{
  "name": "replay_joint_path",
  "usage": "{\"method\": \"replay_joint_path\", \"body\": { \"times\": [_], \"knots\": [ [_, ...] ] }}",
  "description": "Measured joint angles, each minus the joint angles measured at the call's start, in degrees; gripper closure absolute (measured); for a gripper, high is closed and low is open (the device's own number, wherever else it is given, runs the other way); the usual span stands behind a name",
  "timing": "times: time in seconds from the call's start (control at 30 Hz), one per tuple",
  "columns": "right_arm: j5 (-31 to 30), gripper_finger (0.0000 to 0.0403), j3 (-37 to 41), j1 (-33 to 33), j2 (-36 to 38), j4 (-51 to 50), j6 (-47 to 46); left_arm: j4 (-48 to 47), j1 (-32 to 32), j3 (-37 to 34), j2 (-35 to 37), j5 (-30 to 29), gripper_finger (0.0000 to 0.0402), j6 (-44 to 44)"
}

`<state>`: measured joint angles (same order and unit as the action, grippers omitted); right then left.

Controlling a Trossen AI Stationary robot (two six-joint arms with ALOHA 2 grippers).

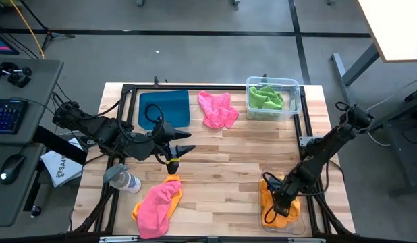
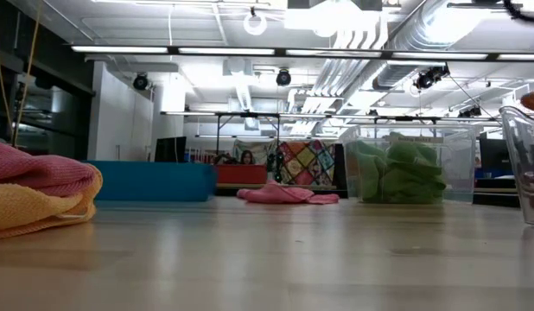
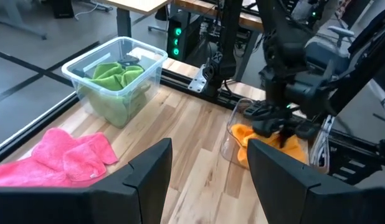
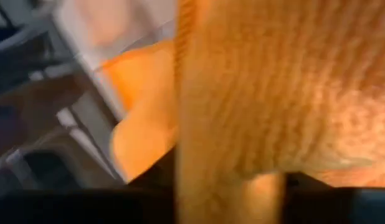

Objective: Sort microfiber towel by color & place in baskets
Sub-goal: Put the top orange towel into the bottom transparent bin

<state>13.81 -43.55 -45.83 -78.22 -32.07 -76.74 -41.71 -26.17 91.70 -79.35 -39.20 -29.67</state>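
Observation:
My left gripper (image 1: 188, 150) (image 3: 208, 149) is open and empty, above the table's left middle. A pink towel (image 1: 159, 204) lies on an orange towel (image 1: 172, 181) at the near left. Another pink towel (image 1: 218, 109) lies flat at the far middle, beside the teal tray (image 1: 165, 108). Green towels (image 1: 265, 98) fill the far clear bin (image 1: 293, 86). My right gripper (image 1: 277, 201) is down in the near-right clear bin (image 3: 228, 130), among orange towel (image 3: 245, 135). Orange cloth (image 4: 273, 93) fills the right wrist view.
A clear bottle with a grey cap (image 1: 121, 179) lies at the near left by the left arm. A black frame (image 1: 195, 86) borders the table. There is bare wood (image 1: 229, 175) between the two arms. In the low view the near-left towels (image 2: 34, 186) lie close to the camera.

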Motion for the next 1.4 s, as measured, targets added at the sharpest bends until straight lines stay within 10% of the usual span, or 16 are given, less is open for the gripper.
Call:
{"method": "replay_joint_path", "body": {
  "times": [0.5,0.83,1.4],
  "knots": [
    [-6.02,0.0194,-28.47,-0.8,0.0,-31.72,11.34,-0.03,0.0,0.0,0.0,0.02,0.0204,2.36],
    [-15.37,0.0385,-28.76,0.64,-7.06,-28.09,15.03,-0.04,0.5,0.0,-0.02,-0.09,0.0204,2.93],
    [-12.01,0.0401,-28.72,0.42,-27.62,-26.82,20.69,-0.02,1.03,0.0,-0.02,0.17,0.0204,2.29]
  ]
}}
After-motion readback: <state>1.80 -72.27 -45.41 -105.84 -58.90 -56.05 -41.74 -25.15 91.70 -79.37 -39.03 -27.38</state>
